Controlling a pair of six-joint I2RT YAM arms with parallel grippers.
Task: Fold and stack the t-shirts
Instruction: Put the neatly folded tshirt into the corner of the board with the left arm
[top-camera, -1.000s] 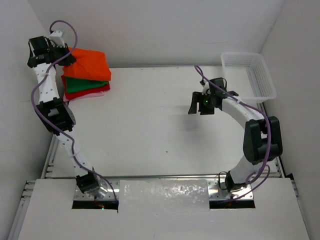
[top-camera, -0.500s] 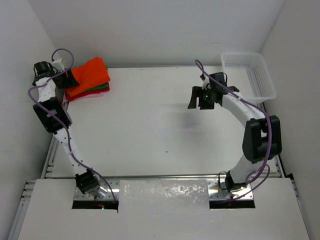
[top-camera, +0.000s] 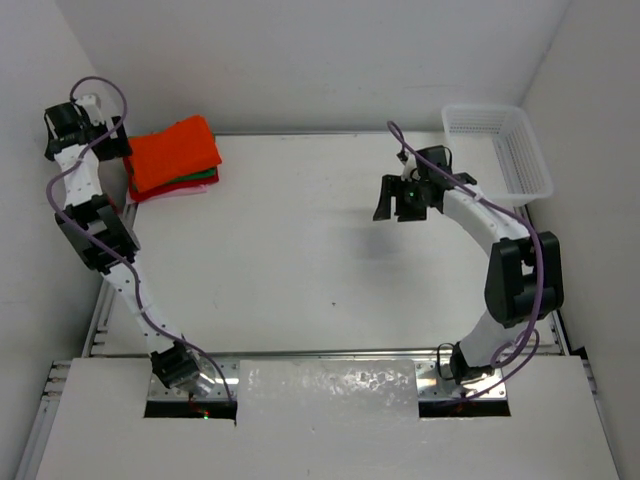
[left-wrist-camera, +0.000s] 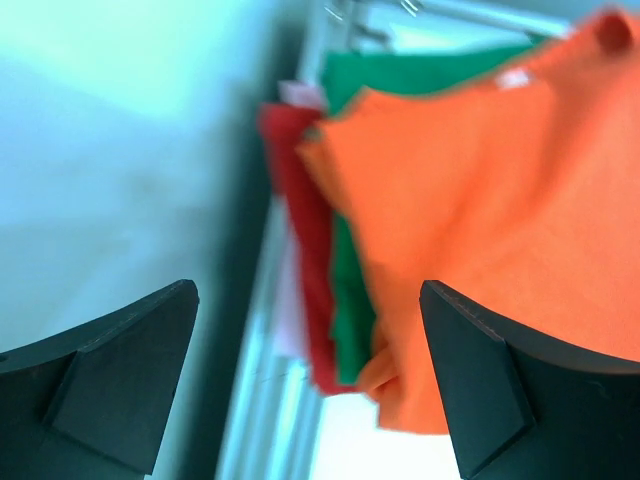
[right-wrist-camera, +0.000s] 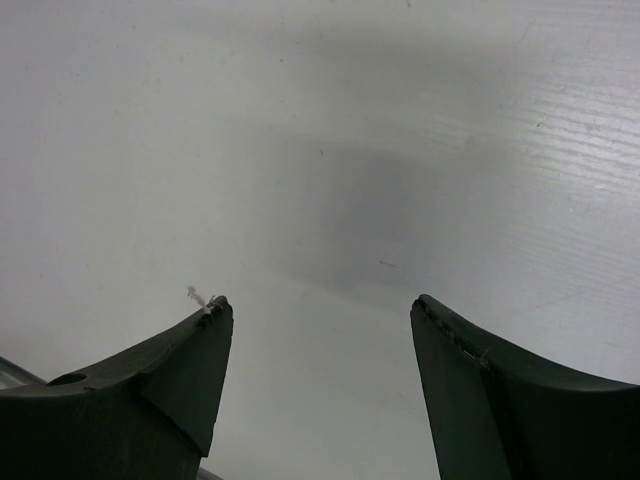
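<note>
Where the counter (top-camera: 300, 280) meets its far left corner, the 4 t-shirts lie folded in 1 stack. The orange t-shirt (top-camera: 172, 150) is on top, and the green t-shirt (top-camera: 206, 174) and the red t-shirt (top-camera: 182, 188) show as thin edges under it along the near side. From the left wrist the layers read more plainly. The orange t-shirt (left-wrist-camera: 480, 200) covers most of the pile, the green t-shirt (left-wrist-camera: 420, 65) sticks out behind and below it, and the red t-shirt (left-wrist-camera: 295, 200) runs down the left edge. A pale strip of the pink t-shirt (left-wrist-camera: 288, 325) lies lowest, though it is blurred there. The left hand (top-camera: 88, 128) is up by the left wall (top-camera: 40, 60), just beside the stack's left edge. In its own camera the left hand (left-wrist-camera: 308, 300) has its 2 fingers spread wide, with nothing between them and no cloth touching either pad. The right hand (top-camera: 398, 205) hangs over the right half of the counter, well apart from the stack and nearer the white mesh basket (top-camera: 530, 165) in the far right corner. Seen from its wrist, the right hand (right-wrist-camera: 318, 305) is also spread wide and holds nothing, with only the white counter surface and a soft shadow below it.
</note>
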